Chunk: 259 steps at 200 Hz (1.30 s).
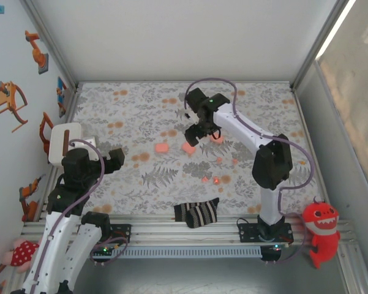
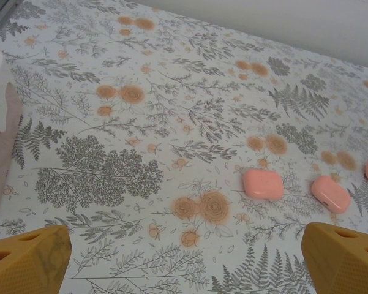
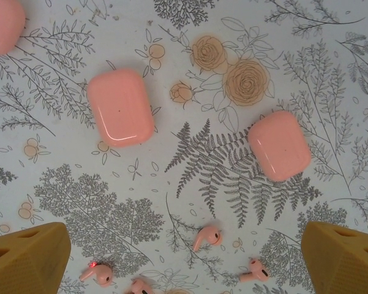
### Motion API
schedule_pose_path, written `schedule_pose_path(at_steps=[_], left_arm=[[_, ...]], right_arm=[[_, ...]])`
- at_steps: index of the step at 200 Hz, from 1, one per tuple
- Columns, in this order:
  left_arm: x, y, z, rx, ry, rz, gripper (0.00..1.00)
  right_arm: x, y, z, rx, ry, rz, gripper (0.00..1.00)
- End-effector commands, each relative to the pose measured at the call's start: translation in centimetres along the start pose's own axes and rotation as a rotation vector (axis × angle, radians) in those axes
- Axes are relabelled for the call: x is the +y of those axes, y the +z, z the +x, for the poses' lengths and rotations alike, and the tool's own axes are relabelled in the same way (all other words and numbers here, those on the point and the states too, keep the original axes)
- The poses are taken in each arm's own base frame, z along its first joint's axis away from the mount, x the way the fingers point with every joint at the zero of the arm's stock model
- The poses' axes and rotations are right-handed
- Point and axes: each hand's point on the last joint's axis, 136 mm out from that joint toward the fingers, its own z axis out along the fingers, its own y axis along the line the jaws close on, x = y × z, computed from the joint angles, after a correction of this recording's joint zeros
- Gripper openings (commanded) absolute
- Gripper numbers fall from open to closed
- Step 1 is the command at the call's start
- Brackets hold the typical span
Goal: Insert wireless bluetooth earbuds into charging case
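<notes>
Three salmon-pink closed charging cases lie on the flowered cloth: one at upper left of the right wrist view, one at its right, one in the top left corner. Several small coral earbuds lie loose nearer that camera; the last shows a red light. My right gripper hovers open above the cloth between cases and earbuds, holding nothing; seen from above, the right gripper hangs over the cases. My left gripper is open and empty at the left; three cases lie ahead of it.
A striped black-and-white sock lies at the table's near edge. A red toy dinosaur sits off the table at the right. A white and brown object stands at the left edge. Walls close in the back and sides.
</notes>
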Motion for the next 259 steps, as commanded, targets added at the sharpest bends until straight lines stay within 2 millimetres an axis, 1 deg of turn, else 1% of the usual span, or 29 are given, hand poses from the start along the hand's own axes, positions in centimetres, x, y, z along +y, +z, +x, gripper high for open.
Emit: schedule_pose_path(at_steps=[1,43,104,127,159,179,222,259], left_arm=[[0.3,0.2,0.3,0.011,0.02,-0.01,0.96],[0.2,0.4,0.4,0.016,0.017,-0.007,0.96],[0.2,0.7,0.5,0.03,0.018,-0.01,0.96],[0.2,0.7,0.6,0.029,0.017,-0.011,0.96],[0.2,0.8,0.7,0.036,0.018,-0.011,0.96],[0.3,0.8,0.6,0.036,0.018,-0.012,0.96],[0.3,0.7,0.6,0.033,0.02,-0.016,0.96],[0.2,0.9,0.6,0.038,0.018,-0.013,0.96]], right_arm=[[0.8,0.3,0.5,0.065,-0.046,-0.024,0.94],[2.1,3.2,0.9,0.156,-0.097,-0.03,0.92],[3.5,7.0,0.2,0.212,-0.139,-0.04,0.89],[3.6,8.3,0.0,0.224,-0.148,-0.041,0.88],[4.0,9.5,-0.8,0.219,-0.155,-0.052,0.85],[4.3,10.1,-0.9,0.226,-0.154,-0.067,0.83],[4.7,11.6,-0.2,0.265,-0.153,-0.085,0.78],[5.1,12.4,0.0,0.278,-0.157,-0.096,0.71]])
